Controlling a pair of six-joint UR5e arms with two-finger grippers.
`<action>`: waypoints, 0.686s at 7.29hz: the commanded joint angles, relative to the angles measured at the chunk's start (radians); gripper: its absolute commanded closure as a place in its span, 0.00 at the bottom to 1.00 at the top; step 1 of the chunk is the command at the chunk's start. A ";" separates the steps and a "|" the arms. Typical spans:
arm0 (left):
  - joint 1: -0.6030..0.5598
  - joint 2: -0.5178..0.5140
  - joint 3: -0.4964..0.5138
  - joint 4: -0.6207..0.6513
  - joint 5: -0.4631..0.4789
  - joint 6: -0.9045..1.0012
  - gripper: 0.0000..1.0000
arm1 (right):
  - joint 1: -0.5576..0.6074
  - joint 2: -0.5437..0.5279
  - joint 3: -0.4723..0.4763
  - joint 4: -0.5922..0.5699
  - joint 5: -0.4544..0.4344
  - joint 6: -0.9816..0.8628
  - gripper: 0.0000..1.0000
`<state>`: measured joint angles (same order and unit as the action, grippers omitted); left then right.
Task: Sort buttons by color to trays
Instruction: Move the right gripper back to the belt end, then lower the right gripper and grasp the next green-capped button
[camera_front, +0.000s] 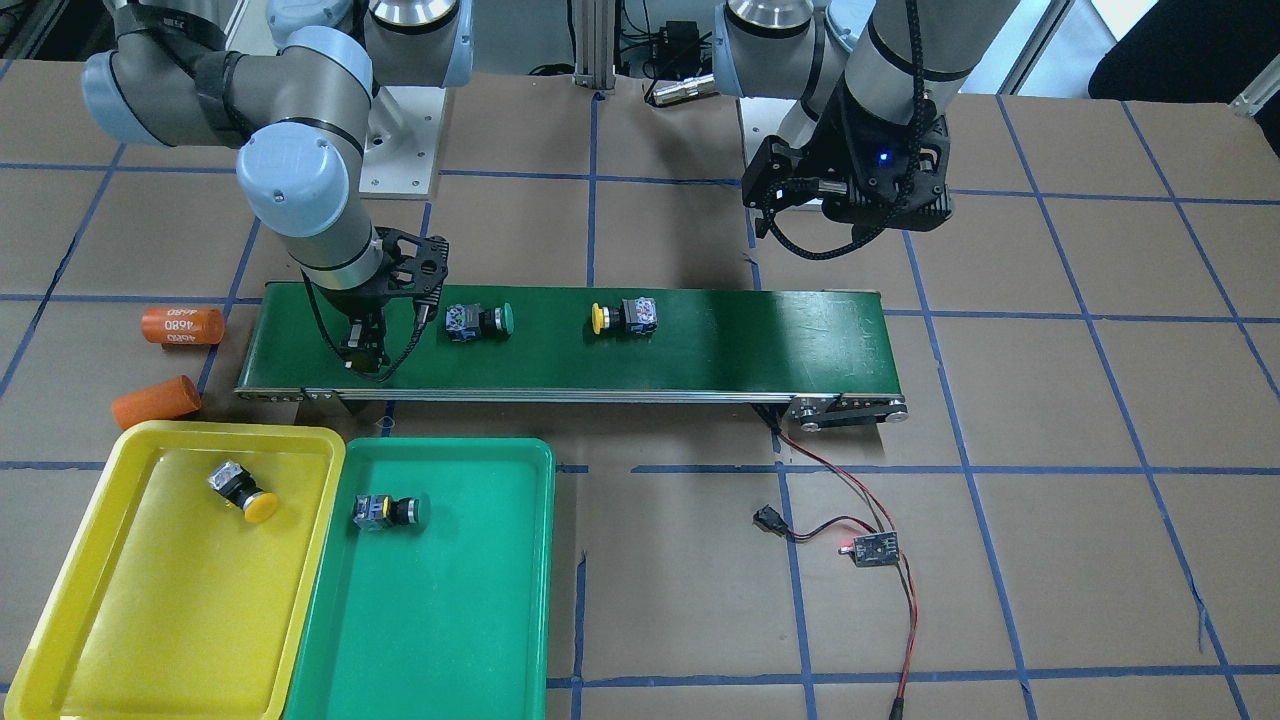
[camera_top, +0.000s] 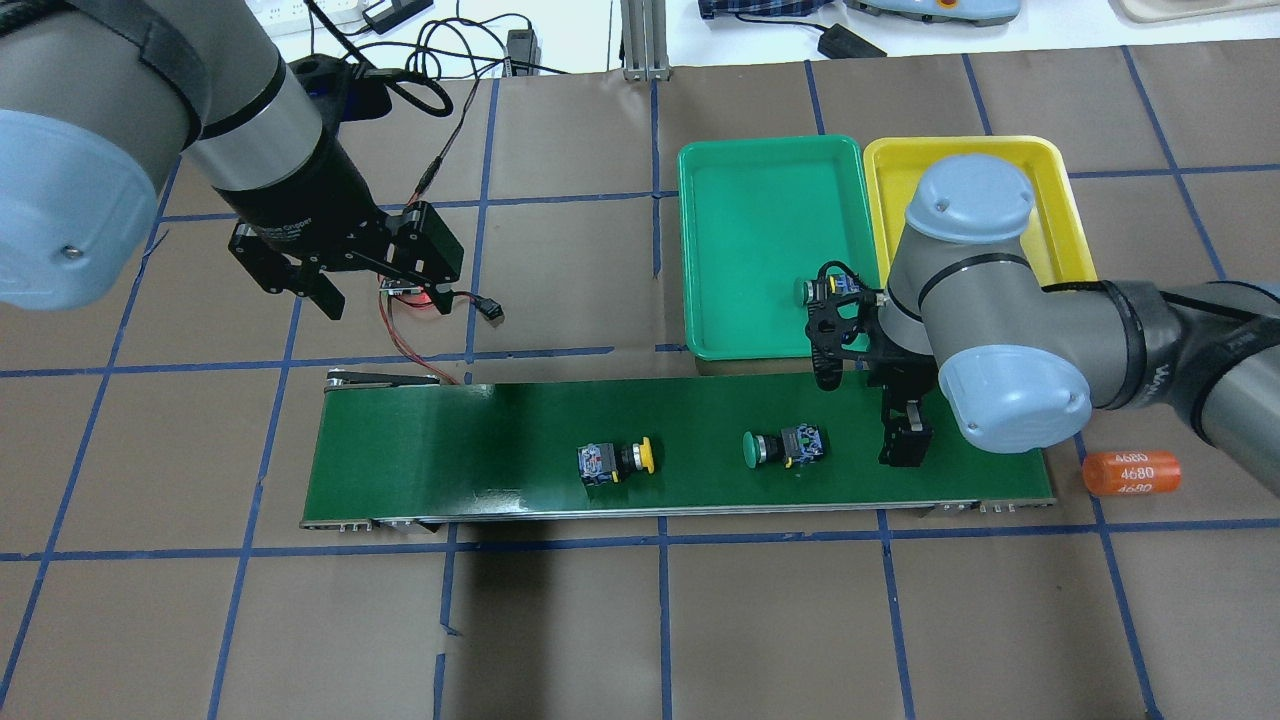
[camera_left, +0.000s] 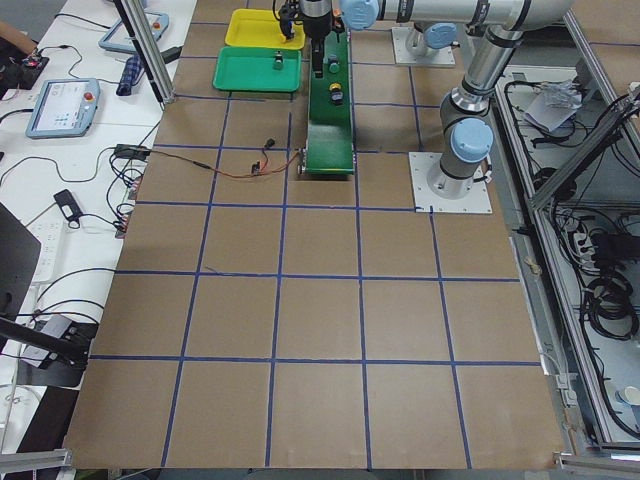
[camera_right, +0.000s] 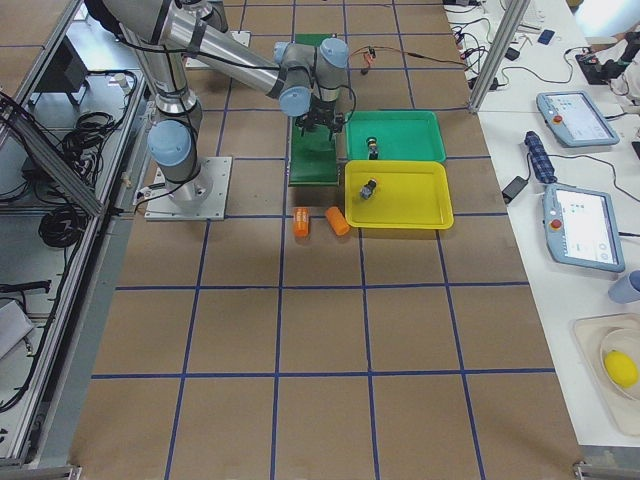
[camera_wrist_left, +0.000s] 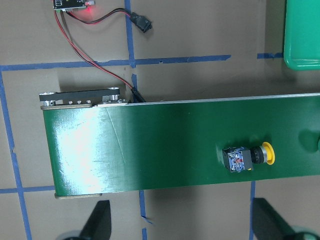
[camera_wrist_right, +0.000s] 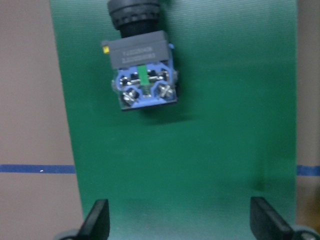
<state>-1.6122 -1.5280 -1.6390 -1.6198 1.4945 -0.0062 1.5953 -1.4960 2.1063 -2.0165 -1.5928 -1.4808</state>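
A green button (camera_front: 480, 320) and a yellow button (camera_front: 625, 316) lie on their sides on the belt. A second yellow button (camera_front: 243, 490) lies in the yellow tray (camera_front: 150, 610). A second green button (camera_front: 385, 511) lies in the green tray (camera_front: 450, 630). My right gripper (camera_front: 365, 352) is open and empty over the belt's end nearest the trays. In its wrist view (camera_wrist_right: 180, 220) the green button's body (camera_wrist_right: 142, 75) lies just ahead of the fingers. My left gripper (camera_top: 300, 290) is open and empty, high above the table off the belt's other end.
The dark-green conveyor belt (camera_top: 450, 450) runs across the table. Two orange cylinders (camera_front: 182, 325) (camera_front: 155, 398) lie beside the belt's end near the yellow tray. A small circuit board with red and black wires (camera_front: 870, 548) lies near the belt's other end.
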 joint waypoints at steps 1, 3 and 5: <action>0.000 0.002 -0.004 0.001 0.012 0.000 0.00 | 0.006 -0.032 0.047 -0.025 0.011 0.004 0.00; 0.000 0.003 -0.004 0.003 0.013 0.000 0.00 | 0.008 -0.030 0.049 -0.040 0.016 0.002 0.00; 0.000 0.002 -0.005 0.004 0.013 0.000 0.00 | 0.006 -0.030 0.050 -0.041 0.016 0.004 0.00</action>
<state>-1.6122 -1.5253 -1.6433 -1.6173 1.5075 -0.0062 1.6017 -1.5262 2.1553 -2.0552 -1.5780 -1.4784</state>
